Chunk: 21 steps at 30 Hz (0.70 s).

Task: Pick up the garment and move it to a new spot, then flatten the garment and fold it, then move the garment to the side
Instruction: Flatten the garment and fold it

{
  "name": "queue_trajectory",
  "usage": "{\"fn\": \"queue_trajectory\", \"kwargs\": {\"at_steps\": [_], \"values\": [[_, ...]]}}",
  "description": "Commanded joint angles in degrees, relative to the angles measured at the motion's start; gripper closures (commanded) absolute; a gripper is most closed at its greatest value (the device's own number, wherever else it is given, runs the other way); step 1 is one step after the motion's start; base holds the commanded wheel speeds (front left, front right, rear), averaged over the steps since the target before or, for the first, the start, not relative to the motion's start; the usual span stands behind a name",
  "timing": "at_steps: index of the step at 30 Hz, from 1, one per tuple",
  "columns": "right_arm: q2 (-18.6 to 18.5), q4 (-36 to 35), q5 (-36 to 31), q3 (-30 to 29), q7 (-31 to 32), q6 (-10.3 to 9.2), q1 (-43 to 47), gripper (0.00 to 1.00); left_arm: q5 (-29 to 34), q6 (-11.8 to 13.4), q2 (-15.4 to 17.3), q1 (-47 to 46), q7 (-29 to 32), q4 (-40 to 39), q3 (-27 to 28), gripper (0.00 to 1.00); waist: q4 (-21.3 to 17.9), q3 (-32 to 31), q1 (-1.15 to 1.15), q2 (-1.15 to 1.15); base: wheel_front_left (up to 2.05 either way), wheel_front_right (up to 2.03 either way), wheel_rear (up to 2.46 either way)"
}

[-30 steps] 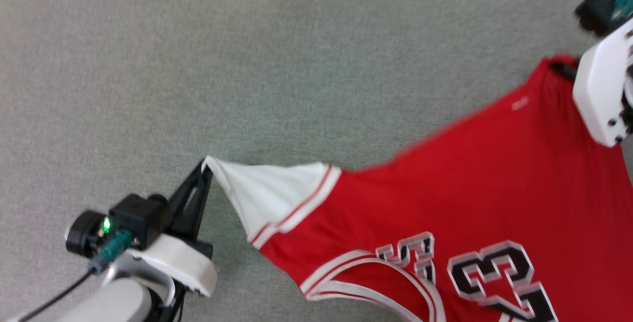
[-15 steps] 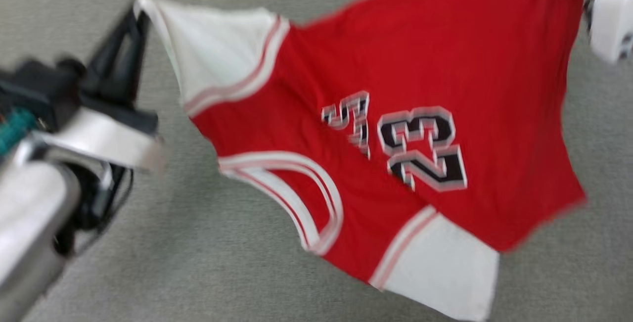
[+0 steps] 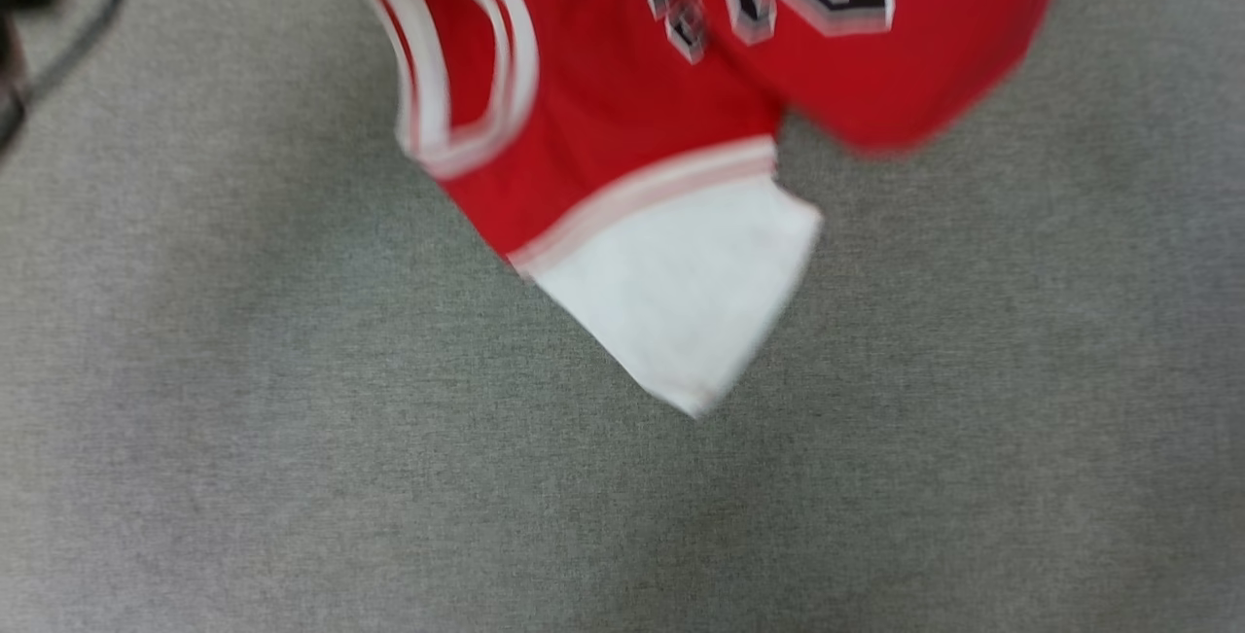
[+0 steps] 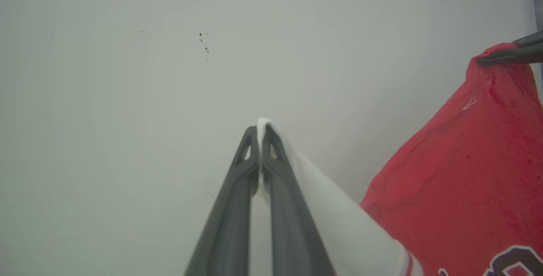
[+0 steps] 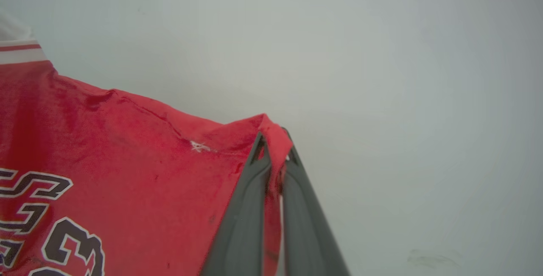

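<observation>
The garment point(image 3: 622, 118), red with white trim and black numerals, hangs blurred from the top of the head view. Its free white sleeve point(image 3: 681, 293) dangles over the grey surface. In the left wrist view my left gripper point(image 4: 259, 134) is shut on the tip of the other white sleeve point(image 4: 339, 225), with the red body point(image 4: 466, 182) sagging to the right. Far right there, my right gripper's fingers point(image 4: 511, 53) pinch a red corner. In the right wrist view my right gripper point(image 5: 275, 144) is shut on that red corner, the garment point(image 5: 127, 161) spreading away to the left.
A grey fabric-covered surface point(image 3: 292, 477) lies under the hanging garment. A dark cable point(image 3: 88, 20) crosses the upper left of the head view. A pale plain wall point(image 4: 127, 98) stands behind the fingers in both wrist views.
The head view has shifted, so both arms have almost left the picture. The garment, held stretched between the two grippers, now hangs higher with its free sleeve dangling.
</observation>
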Motion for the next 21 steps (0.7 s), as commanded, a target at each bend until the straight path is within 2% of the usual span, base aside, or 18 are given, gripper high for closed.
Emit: {"fn": "queue_trajectory", "kwargs": {"at_steps": [1,6,12,16,21], "values": [[0.8,1.47,-1.82,-0.89,-0.81,-0.08,-3.69,1.0,1.04,-1.44,-1.51,-5.08,-0.46,2.29,0.04,1.0,0.15,2.11,-0.01,0.0,0.0,0.0,0.0],[2.61,5.86,-5.79,-2.46,-3.08,-0.08,-12.9,1.0,1.72,-4.56,-6.05,-17.8,-2.09,10.25,1.29,1.0,0.32,4.36,-0.01,0.0,0.0,0.0,0.0],[4.04,10.92,-9.35,-2.3,-6.41,-0.08,-22.34,1.0,3.3,-7.76,-9.02,-30.58,-3.81,18.62,1.69,1.0,0.16,6.79,-0.01,0.0,0.0,0.0,0.0],[5.63,14.32,-9.74,-1.96,-9.32,-0.08,-24.41,1.0,3.55,-9.36,-10.3,-34.17,-5.99,23.97,1.64,1.0,0.37,7.58,-0.01,0.0,0.0,0.0,0.0],[6.91,18.14,-8.88,1.56,-11.46,-0.08,-20.7,1.0,2.89,-10.91,-11.58,-31.6,-8.41,29.87,0.22,1.0,0.83,8.39,-0.01,0.0,0.0,0.0,0.0]]}}
